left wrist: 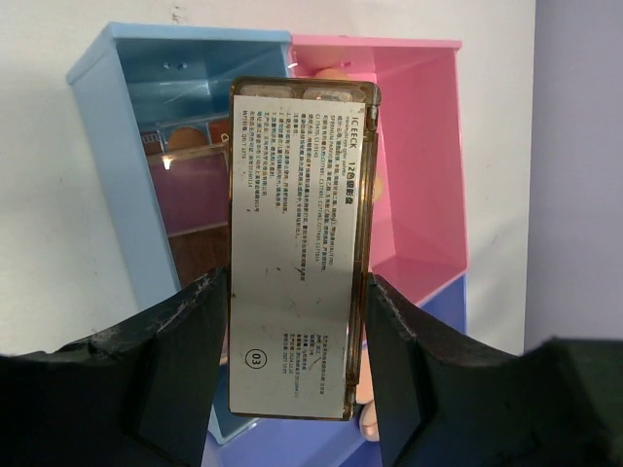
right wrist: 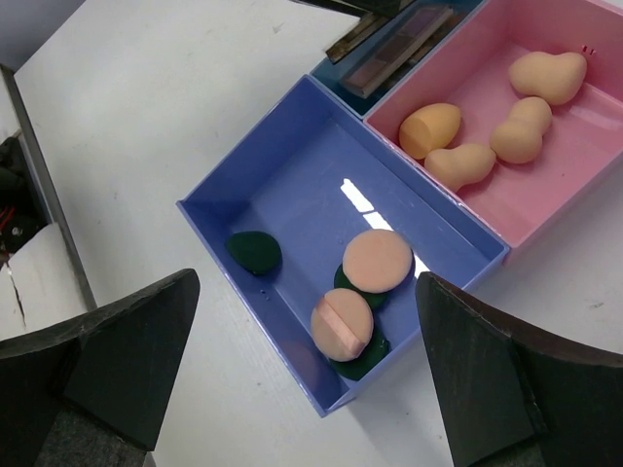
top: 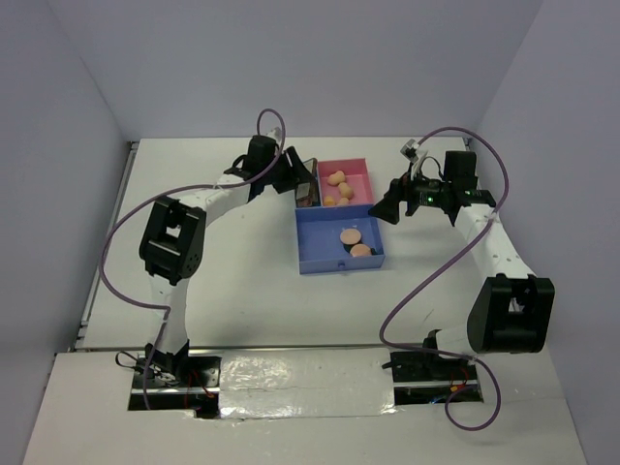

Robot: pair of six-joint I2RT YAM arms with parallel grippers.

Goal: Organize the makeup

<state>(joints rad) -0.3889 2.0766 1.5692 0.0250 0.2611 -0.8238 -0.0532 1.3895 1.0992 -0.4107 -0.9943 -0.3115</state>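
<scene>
Lab: walled white table point(top: 242, 300), bolted robot arms point(top: 172, 240)

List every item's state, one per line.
left gripper, shut on the held palette
held palette, gripped by its long edges, over the tray
right gripper, open, empty
sponges, four lying in the pink compartment
puffs, two stacked on green discs
lone green disc, uncovered
stored palettes, lying in the light-blue compartment

Left arm point(top: 172, 237): white tube links between boxy black joint housings
Right arm point(top: 511, 312): the same white links and black housings, with a small green light point(top: 427, 201) at the wrist
Cables point(top: 450, 130): a thin purple cable loops loosely beside each arm
Left gripper point(left wrist: 292, 292): black, two broad wedge fingers, inner edges scuffed grey
Right gripper point(right wrist: 307, 282): matte black, two wide angular fingers with a finely textured surface
Bases point(top: 165, 373): black mounts with red and dark wiring
</scene>
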